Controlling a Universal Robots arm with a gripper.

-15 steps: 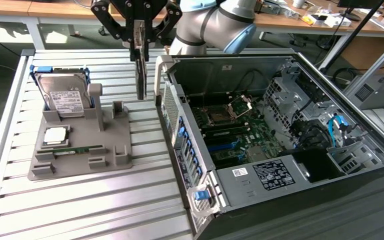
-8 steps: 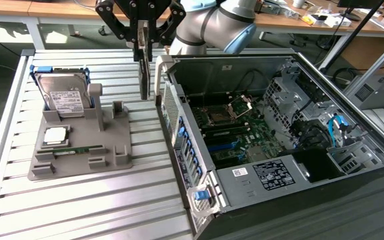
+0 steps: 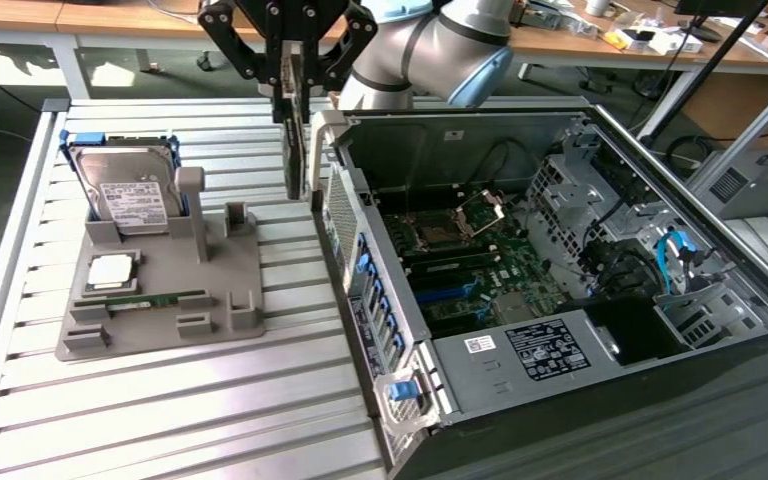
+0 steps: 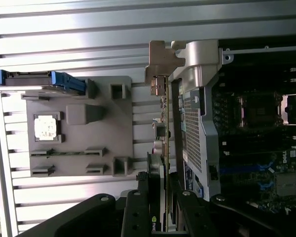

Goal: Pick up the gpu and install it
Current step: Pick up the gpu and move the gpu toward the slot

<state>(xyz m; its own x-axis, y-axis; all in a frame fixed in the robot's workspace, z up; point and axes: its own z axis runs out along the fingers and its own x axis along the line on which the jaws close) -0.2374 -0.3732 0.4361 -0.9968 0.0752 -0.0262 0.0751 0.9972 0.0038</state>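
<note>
The gripper (image 3: 288,88) is clamped on the gpu (image 3: 293,150), which hangs edge-down at the open case's (image 3: 491,382) eleven o'clock corner. It looks almost against the rear wall (image 3: 357,260). A snag there could twist the card loose.

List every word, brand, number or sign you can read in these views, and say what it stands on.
"nv", the rest cut off: on the gpu.
"DELL", sideways and faint: on the motherboard.
White label on the hard drive: too small to read.
Black sticker and white sticker in the case: too small to read.
</note>
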